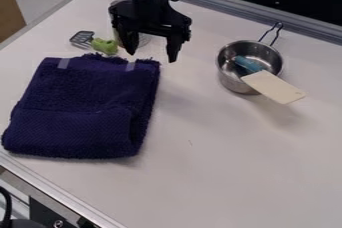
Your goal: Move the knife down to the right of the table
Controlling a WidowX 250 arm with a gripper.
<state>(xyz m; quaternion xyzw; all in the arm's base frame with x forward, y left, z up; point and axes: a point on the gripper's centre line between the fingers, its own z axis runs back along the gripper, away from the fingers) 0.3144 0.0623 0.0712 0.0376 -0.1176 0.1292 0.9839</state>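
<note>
My black two-finger gripper (152,56) hangs by the dark-blue folded towel's (83,107) far right corner, fingers apart. The blue-handled knife with a broad cream blade (274,87) leans in the steel saucepan (231,79). Lifting it against the rim could tip the pan; I have room towards the white tabletop's (220,172) near right.

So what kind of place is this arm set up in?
Probably a robot lab or workshop: a robot arm hangs over a white, metal-edged table where a folded towel and a metal pot are laid out.
</note>
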